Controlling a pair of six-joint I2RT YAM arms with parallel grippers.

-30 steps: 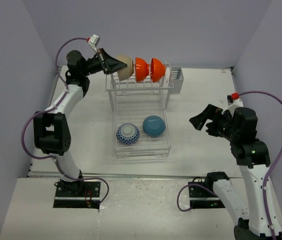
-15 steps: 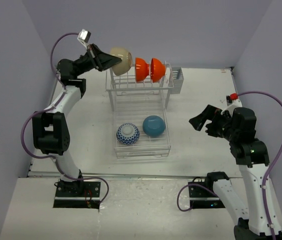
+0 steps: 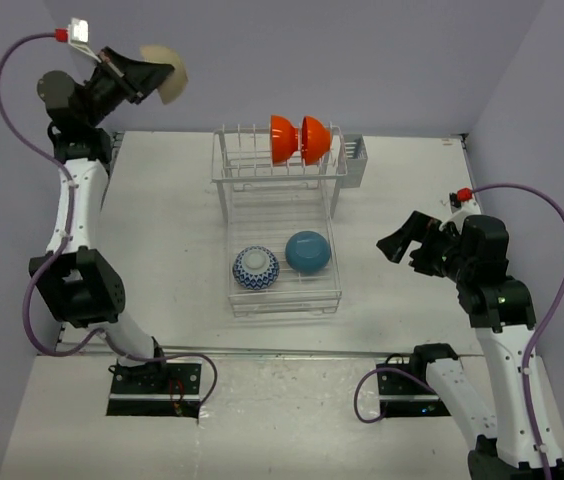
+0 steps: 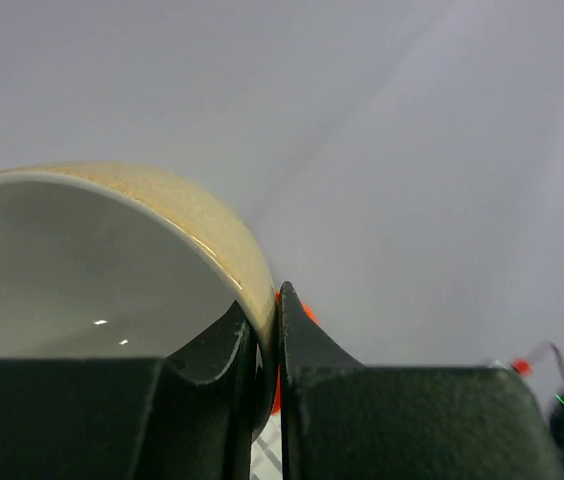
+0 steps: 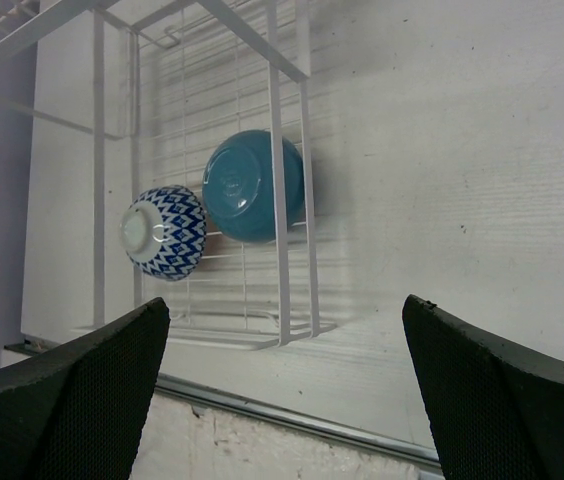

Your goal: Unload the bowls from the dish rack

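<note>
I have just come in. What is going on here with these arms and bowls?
The left gripper grips a cream bowl by its rim, high at the far left, away from the dish rack. Two orange bowls stand on edge in the rack's tines; a patterned bowl and a teal bowl lie upside down in its tray. The right gripper hangs open beside the rack, empty.

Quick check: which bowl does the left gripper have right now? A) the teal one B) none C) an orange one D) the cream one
D: the left gripper is clamped on the rim of the cream bowl, held high, away from the dish rack.
</note>
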